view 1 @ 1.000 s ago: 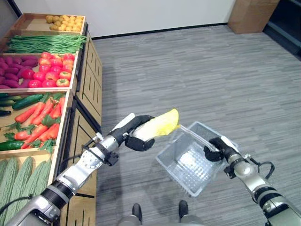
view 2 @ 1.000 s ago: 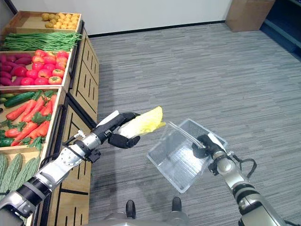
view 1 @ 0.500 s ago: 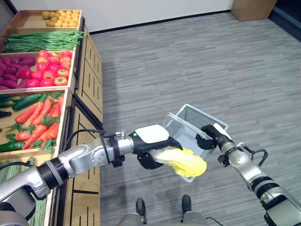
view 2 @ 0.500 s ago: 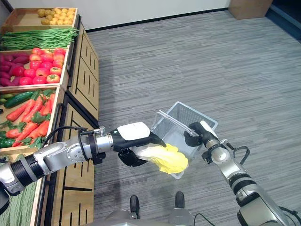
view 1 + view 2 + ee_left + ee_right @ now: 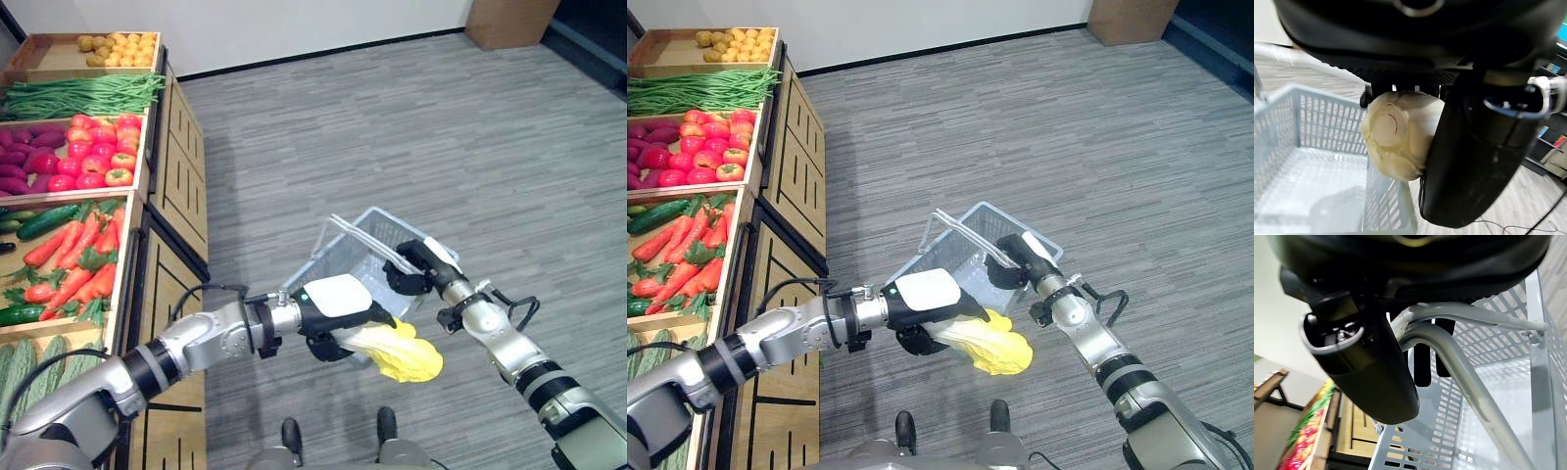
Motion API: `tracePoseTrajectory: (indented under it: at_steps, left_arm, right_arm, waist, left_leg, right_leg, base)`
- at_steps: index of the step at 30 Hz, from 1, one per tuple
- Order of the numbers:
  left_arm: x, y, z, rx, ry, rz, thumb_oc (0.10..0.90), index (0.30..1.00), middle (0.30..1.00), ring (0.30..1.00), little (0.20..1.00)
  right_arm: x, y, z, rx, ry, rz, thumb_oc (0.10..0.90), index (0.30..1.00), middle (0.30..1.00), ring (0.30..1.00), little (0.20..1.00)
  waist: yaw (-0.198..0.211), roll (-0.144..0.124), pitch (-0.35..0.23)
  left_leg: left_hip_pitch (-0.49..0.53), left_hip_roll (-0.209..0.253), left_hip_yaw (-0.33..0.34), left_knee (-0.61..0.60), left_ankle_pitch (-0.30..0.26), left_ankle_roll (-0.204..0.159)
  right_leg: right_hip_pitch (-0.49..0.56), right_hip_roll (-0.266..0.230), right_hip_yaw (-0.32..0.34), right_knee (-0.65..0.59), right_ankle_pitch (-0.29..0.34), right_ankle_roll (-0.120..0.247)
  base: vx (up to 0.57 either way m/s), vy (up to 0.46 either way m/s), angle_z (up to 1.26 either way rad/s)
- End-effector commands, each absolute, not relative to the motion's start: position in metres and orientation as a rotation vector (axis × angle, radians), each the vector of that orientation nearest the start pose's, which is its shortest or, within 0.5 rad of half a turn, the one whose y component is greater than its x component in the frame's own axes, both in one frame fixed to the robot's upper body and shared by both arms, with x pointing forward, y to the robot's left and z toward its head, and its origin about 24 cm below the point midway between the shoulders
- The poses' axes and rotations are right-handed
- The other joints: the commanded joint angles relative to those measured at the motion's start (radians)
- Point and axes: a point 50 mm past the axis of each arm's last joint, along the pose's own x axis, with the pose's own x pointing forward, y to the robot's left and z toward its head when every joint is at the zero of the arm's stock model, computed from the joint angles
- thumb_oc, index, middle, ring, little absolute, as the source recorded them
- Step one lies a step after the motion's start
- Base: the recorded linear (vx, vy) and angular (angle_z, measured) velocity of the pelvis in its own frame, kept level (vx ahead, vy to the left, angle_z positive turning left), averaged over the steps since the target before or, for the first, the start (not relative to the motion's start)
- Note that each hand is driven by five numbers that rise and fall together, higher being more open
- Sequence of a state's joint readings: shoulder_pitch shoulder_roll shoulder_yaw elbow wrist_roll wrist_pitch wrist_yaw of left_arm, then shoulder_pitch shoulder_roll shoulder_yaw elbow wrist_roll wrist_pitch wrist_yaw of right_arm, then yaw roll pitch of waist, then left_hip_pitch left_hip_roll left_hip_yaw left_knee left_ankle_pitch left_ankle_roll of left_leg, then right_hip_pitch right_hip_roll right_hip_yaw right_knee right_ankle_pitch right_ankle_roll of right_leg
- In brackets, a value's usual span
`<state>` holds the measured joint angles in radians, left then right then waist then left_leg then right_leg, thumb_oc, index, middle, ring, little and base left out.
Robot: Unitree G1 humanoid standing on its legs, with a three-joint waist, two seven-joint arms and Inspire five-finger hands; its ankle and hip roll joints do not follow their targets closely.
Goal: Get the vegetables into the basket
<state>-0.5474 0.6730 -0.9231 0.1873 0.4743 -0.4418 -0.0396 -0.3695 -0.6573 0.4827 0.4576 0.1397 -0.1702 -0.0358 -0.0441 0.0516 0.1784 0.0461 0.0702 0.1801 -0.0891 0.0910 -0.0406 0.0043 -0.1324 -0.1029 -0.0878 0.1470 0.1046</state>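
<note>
My left hand (image 5: pixel 338 318) is shut on a pale yellow cabbage (image 5: pixel 404 354), holding it palm down with the leafy end pointing toward my right. In the left wrist view the cabbage's cut base (image 5: pixel 1396 134) hangs just outside the near rim of the grey plastic basket (image 5: pixel 1312 161). The basket (image 5: pixel 353 257) is held up off the floor, tilted, and looks empty. My right hand (image 5: pixel 411 272) is shut on the basket's metal handles (image 5: pixel 1449 340).
Wooden produce crates line my left side: carrots and cucumbers (image 5: pixel 69 257), red tomatoes (image 5: pixel 96 162), purple vegetables (image 5: pixel 24 168), green beans (image 5: pixel 83 95), potatoes (image 5: pixel 118 45). Grey carpet floor spreads to the right, with a wooden box (image 5: pixel 509 20) by the far wall.
My left hand swung the cabbage from high left of the basket down to its near rim. My right hand brought the basket closer and higher.
</note>
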Motion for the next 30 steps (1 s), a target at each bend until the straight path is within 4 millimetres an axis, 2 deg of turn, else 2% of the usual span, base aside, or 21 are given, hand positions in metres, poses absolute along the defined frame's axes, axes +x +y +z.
tracePoseTrajectory:
  at_steps: [1, 5, 8, 17, 27, 28, 29, 30]
  left_arm:
    - [0.282, 0.08, 0.091, 1.216, -0.694, -0.901, 0.4, 0.3, 0.3, 0.3, 0.3]
    - [0.293, 0.084, 0.075, 1.3, -0.642, -0.845, 0.4, 0.3, 0.3, 0.3, 0.3]
    - [0.298, 0.087, 0.07, 1.339, -0.622, -0.813, 0.4, 0.3, 0.3, 0.3, 0.3]
    - [0.311, 0.113, 0.05, 1.46, -0.487, -0.69, 0.4, 0.3, 0.3, 0.3, 0.3]
    - [0.316, 0.141, 0.031, 1.572, -0.36, -0.567, 0.4, 0.3, 0.3, 0.3, 0.3]
    - [0.316, 0.142, 0.028, 1.576, -0.347, -0.557, 0.541, 0.498, 0.498, 0.498, 0.498]
    - [0.315, 0.144, 0.025, 1.582, -0.331, -0.55, 0.9, 1.0, 1.0, 1.0, 1.0]
    - [0.315, 0.145, 0.024, 1.587, -0.322, -0.545, 0.9, 1.0, 1.0, 1.0, 1.0]
  right_arm:
    - [0.325, -0.181, 0.13, -0.487, -0.372, 0.301, 0.4, 0.3, 0.3, 0.3, 0.3]
    - [0.319, -0.168, 0.133, -0.45, -0.404, 0.369, 0.4, 0.3, 0.3, 0.3, 0.3]
    - [0.315, -0.163, 0.136, -0.426, -0.42, 0.403, 0.4, 0.3, 0.3, 0.3, 0.3]
    - [0.298, -0.143, 0.14, -0.325, -0.458, 0.537, 0.4, 0.3, 0.3, 0.3, 0.3]
    - [0.286, -0.133, 0.145, -0.28, -0.494, 0.6, 0.4, 0.3, 0.3, 0.3, 0.3]
    - [0.285, -0.133, 0.145, -0.278, -0.492, 0.6, 0.4, 0.3, 0.3, 0.3, 0.3]
    - [0.285, -0.134, 0.144, -0.278, -0.49, 0.595, 0.4, 0.3, 0.3, 0.3, 0.3]
    - [0.285, -0.134, 0.144, -0.279, -0.492, 0.591, 0.4, 0.3, 0.3, 0.3, 0.3]
  waist:
    - [0.014, -0.057, -0.072]
    - [0.005, -0.06, -0.079]
    - [0.002, -0.061, -0.081]
    - [-0.005, -0.063, -0.082]
    - [-0.004, -0.066, -0.08]
    - [-0.004, -0.066, -0.08]
    - [-0.004, -0.066, -0.08]
    - [-0.003, -0.067, -0.08]
  left_leg:
    - [0.054, 0.04, 0.022, 0.002, -0.078, -0.07]
    - [0.06, 0.041, 0.026, 0.002, -0.081, -0.071]
    - [0.062, 0.042, 0.028, 0.002, -0.082, -0.071]
    - [0.066, 0.048, 0.039, 0.002, -0.083, -0.075]
    - [0.064, 0.052, 0.044, 0.002, -0.083, -0.076]
    - [0.065, 0.053, 0.045, 0.002, -0.083, -0.076]
    - [0.065, 0.053, 0.045, 0.002, -0.083, -0.076]
    - [0.065, 0.053, 0.045, 0.002, -0.082, -0.076]
  right_leg:
    - [0.065, -0.04, -0.024, 0.001, -0.106, 0.098]
    - [0.071, -0.036, -0.02, 0.001, -0.109, 0.095]
    - [0.072, -0.034, -0.017, 0.001, -0.111, 0.094]
    - [0.073, -0.029, -0.012, 0.001, -0.112, 0.091]
    - [0.072, -0.024, -0.01, 0.001, -0.114, 0.088]
    - [0.072, -0.024, -0.011, 0.001, -0.115, 0.087]
    - [0.073, -0.023, -0.011, 0.001, -0.116, 0.087]
    - [0.074, -0.023, -0.011, 0.001, -0.116, 0.086]
  base:
    - [0.04, -0.004, -0.03]
    - [0.01, -0.003, 0.0]
    - [0.0, -0.002, -0.01]
    - [0.0, -0.006, -0.03]
    - [0.0, -0.003, -0.01]
    - [0.0, 0.0, 0.0]
    - [0.0, 0.0, 0.0]
    - [0.0, 0.0, 0.0]
